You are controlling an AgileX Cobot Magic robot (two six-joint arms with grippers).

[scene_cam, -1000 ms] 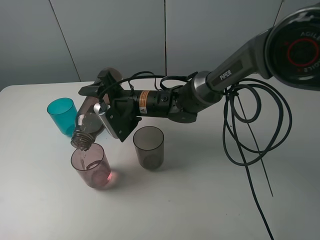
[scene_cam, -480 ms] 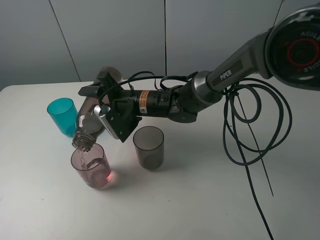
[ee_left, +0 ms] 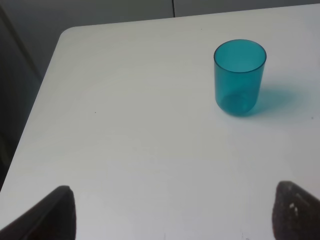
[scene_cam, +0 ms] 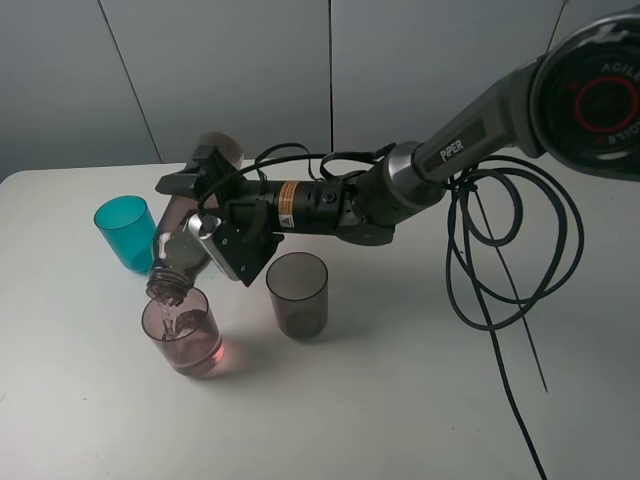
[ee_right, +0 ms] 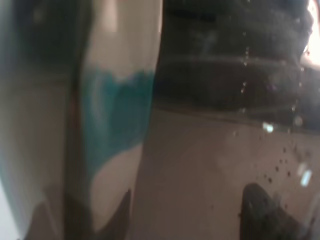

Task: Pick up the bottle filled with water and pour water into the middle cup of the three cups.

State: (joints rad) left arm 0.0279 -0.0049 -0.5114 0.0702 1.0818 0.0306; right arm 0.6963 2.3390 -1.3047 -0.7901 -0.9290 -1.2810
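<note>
My right gripper [scene_cam: 207, 218] reaches across to the left side of the exterior view and is shut on the clear water bottle [scene_cam: 183, 250]. The bottle is tilted mouth-down just above the pink cup [scene_cam: 184, 337], and a thin stream of water runs into the cup. The pink cup stands between the teal cup [scene_cam: 124, 230] and the smoky grey cup [scene_cam: 297, 293]. The bottle fills the right wrist view [ee_right: 210, 160]. My left gripper [ee_left: 180, 220] is open and empty, with the teal cup [ee_left: 239, 77] ahead of it.
The white table [scene_cam: 400, 400] ends at its left edge [ee_left: 45, 100]. Black cables [scene_cam: 500, 270] hang from the right arm over the table's right half. A grey wall stands behind the table.
The bottle has tipped slightly further and its mouth has come a little closer over the pink cup. The water in the pink cup has risen slightly.
</note>
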